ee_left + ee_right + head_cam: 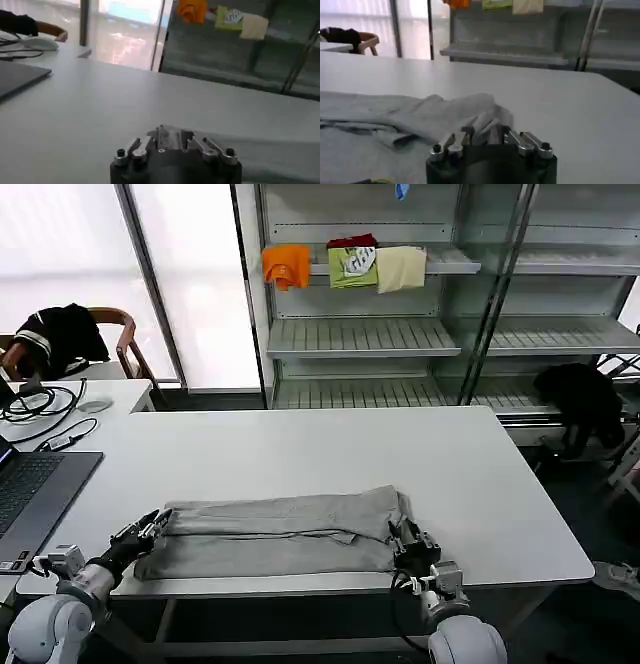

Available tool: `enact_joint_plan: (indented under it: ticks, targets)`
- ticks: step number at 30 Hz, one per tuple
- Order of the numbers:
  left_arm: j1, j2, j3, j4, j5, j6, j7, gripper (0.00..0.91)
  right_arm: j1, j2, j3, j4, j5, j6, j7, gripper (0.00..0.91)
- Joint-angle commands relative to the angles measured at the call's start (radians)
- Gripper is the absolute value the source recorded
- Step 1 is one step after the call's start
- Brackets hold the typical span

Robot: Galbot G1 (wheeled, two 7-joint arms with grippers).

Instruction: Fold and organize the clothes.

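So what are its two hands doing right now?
Left tool: open by the grey shirt, at its left end.
Right tool: open by the same shirt's right end.

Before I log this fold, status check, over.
Left claw and right claw are each open by an end of the grey shirt. Shirt folded lengthwise near table front edge. Nothing obstructing.

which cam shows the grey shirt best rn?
Head view: the whole grey shirt lies folded lengthwise on the table's near edge, left gripper and right gripper at its ends. Right wrist view shows one bunched end; left wrist view, a sliver.
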Motion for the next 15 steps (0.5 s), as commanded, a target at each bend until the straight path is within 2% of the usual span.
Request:
enact_joint_plan:
  ticks: [1,2,6,7,8,9,10,11,15]
  targets:
    - [0.047,-0.037,-0.004,-0.039,0.145,-0.018,-0.077,0.907,0.007,0.005,0.029,0.035,0.138,0.108,0.039,0.907]
    - [0.052,-0.045,-0.003,-0.041,0.153,-0.021,-0.090,0.907,0.029,0.006,0.038,0.049,0.189,0.124,0.038,0.907]
    - [0.058,-0.065,0.000,-0.040,0.152,-0.032,-0.098,0.907,0.098,0.005,0.062,0.082,0.249,0.113,0.051,0.907]
    - [0.061,-0.069,0.001,-0.041,0.152,-0.034,-0.098,0.655,0.109,0.004,0.063,0.087,0.249,0.105,0.052,0.907]
    - [0.064,-0.074,0.004,-0.045,0.150,-0.035,-0.096,0.554,0.122,0.003,0.065,0.092,0.251,0.095,0.055,0.907]
    - [0.066,-0.077,0.006,-0.048,0.150,-0.037,-0.093,0.302,0.138,0.000,0.065,0.098,0.253,0.081,0.059,0.907]
    - [0.069,-0.082,0.008,-0.051,0.150,-0.037,-0.092,0.121,0.147,-0.002,0.065,0.100,0.254,0.074,0.062,0.907]
    - [0.071,-0.085,0.009,-0.053,0.149,-0.038,-0.090,0.030,0.159,-0.003,0.063,0.102,0.254,0.067,0.066,0.907]
    - [0.084,-0.099,0.015,-0.077,0.150,-0.039,-0.079,0.020,0.184,-0.004,0.056,0.099,0.253,0.045,0.082,0.907]
